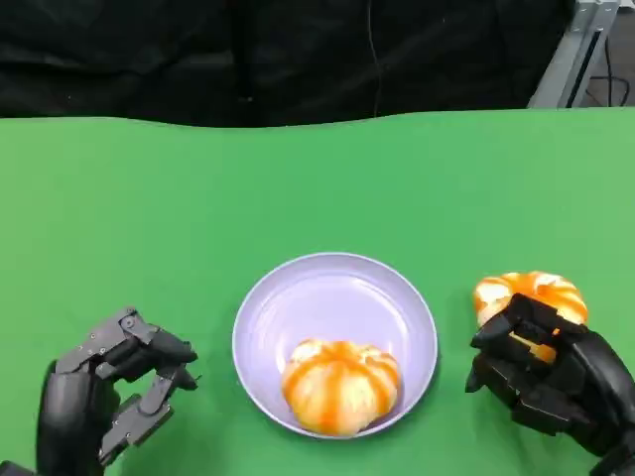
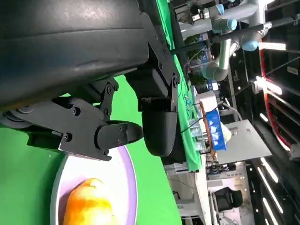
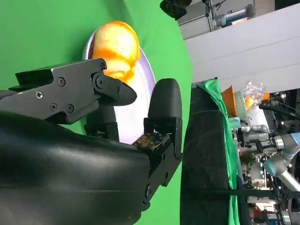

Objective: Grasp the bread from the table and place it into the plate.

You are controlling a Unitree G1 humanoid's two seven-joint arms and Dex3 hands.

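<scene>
Lavender plate (image 1: 260, 309) already holds one orange-glazed bread (image 1: 340, 385); a second bread (image 1: 531, 297) sits just right of the plate — the right hand (image 1: 549, 380) curls over it, though a firm grip can't be told. Left of the plate, the left hand (image 1: 111, 395) idles — fingers nearly closed, empty.

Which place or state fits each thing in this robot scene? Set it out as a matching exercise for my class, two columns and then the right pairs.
Things:
1. bread in the plate
2. bread on the table
3. plate
4. left hand

Places or states:
A. lilac, between the two hands
B. holds nothing, fingers nearly closed
C. on the green cloth, at the right hand
D. in the plate's near part

Pairs: 1-D, 2-C, 3-A, 4-B
</scene>
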